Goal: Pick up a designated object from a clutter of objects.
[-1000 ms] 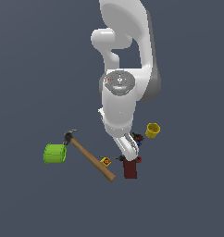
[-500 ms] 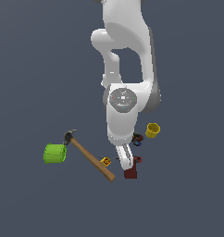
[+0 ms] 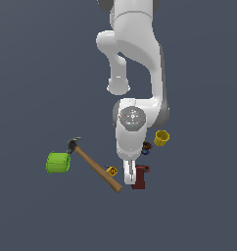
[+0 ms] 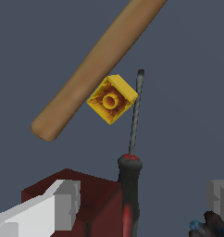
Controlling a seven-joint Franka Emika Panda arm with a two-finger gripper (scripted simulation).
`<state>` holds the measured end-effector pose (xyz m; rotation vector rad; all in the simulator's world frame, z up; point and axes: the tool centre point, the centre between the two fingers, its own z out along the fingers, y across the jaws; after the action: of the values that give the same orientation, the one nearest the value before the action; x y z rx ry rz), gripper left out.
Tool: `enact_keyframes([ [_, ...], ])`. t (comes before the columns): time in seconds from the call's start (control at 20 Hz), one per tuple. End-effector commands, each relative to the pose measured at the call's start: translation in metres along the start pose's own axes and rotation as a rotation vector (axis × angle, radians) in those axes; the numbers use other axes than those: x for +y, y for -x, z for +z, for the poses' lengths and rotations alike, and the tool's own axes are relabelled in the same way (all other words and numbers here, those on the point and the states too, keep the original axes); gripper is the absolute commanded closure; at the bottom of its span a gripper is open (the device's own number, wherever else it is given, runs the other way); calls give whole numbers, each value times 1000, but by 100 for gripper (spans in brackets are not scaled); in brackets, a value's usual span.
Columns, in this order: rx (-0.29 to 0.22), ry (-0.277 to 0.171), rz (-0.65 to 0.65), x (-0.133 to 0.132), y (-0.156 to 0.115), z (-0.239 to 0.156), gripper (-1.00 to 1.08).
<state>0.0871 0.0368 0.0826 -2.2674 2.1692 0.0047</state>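
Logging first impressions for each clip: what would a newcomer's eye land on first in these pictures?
The big white robot arm fills the middle of the exterior view, bent down over the clutter. In the wrist view, the slim screwdriver with a red-and-black handle and thin dark shaft stands between the open grey gripper fingers, beside the dark red rectangular block. Beyond it lie the small yellow studded block and the long wooden hammer handle.
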Motion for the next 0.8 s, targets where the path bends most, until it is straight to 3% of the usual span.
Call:
enact_keyframes([
  [0.0,2,0,40,-1,1,7,-92],
  [0.75,5,1,100,-1,2,23,-92],
])
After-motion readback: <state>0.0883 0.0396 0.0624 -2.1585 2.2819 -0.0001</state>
